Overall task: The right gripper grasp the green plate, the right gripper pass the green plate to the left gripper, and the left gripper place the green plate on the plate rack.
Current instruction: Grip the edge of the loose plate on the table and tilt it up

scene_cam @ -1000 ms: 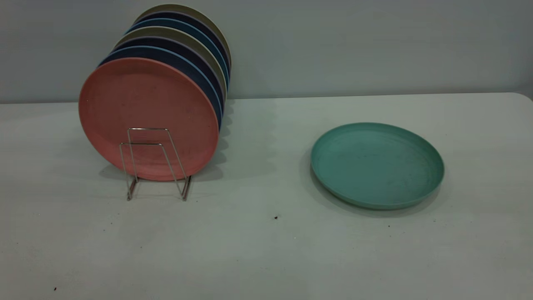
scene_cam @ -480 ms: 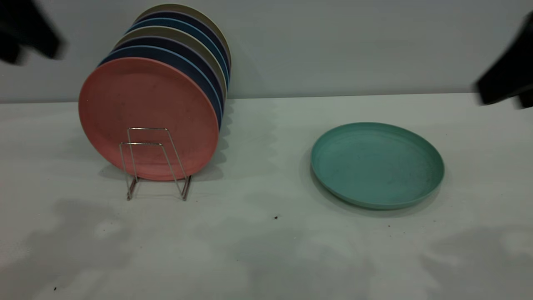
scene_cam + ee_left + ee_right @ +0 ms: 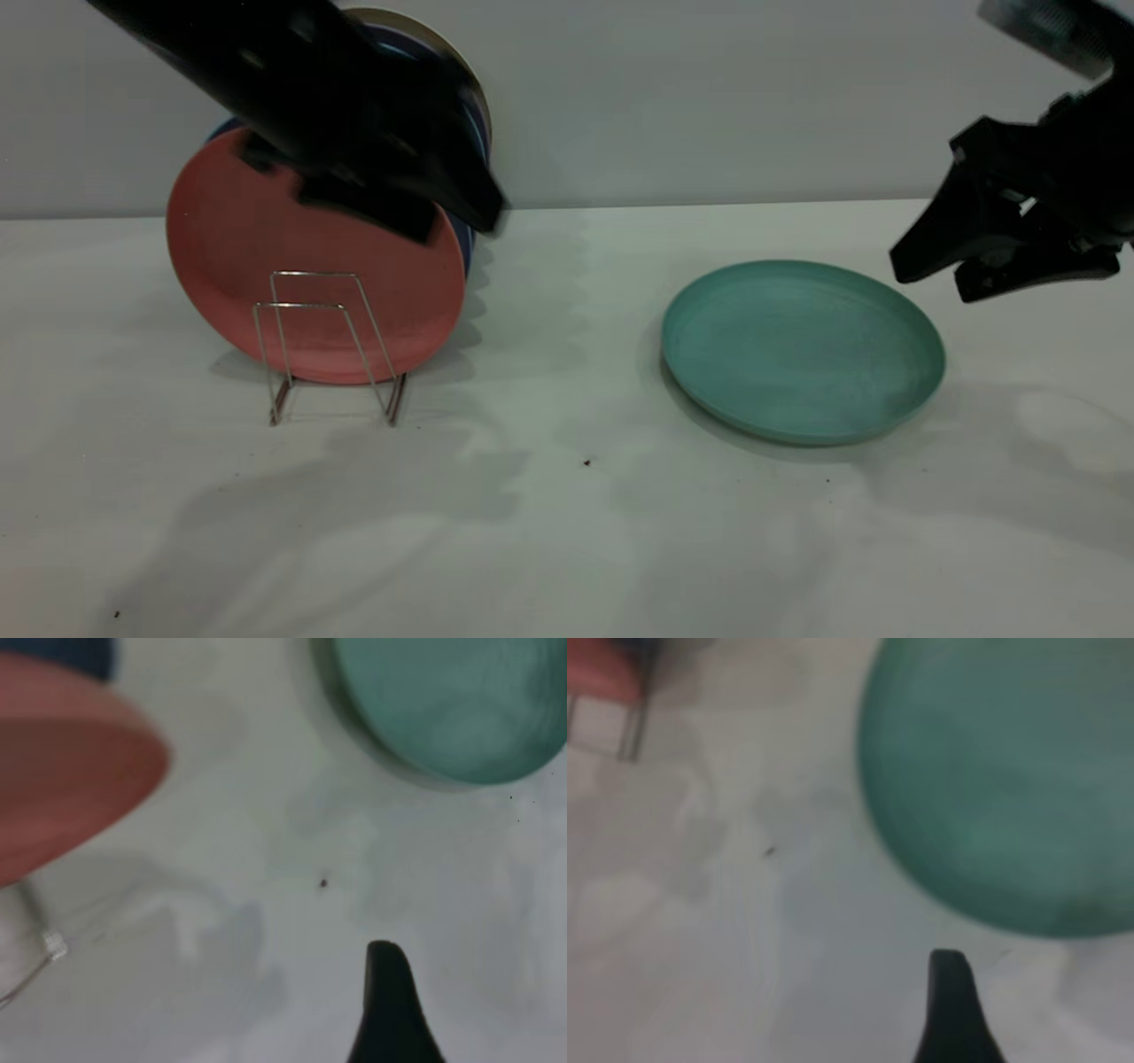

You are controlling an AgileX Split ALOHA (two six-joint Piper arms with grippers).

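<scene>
The green plate lies flat on the white table, right of centre; it also shows in the left wrist view and the right wrist view. My right gripper hangs open and empty just above and beyond the plate's right rim, not touching it; one finger shows in its wrist view. My left gripper is open and empty in the air in front of the stacked plates; one finger shows. The wire plate rack stands at the left with its two front loops free.
A salmon-pink plate stands upright at the front of the rack, with several blue and olive plates behind it, partly hidden by the left arm. Bare table lies between rack and green plate and in front.
Both arms have swung in from the upper corners. The left now covers the top of the plate stack; the right has come down beside the green plate. The plates have not moved.
</scene>
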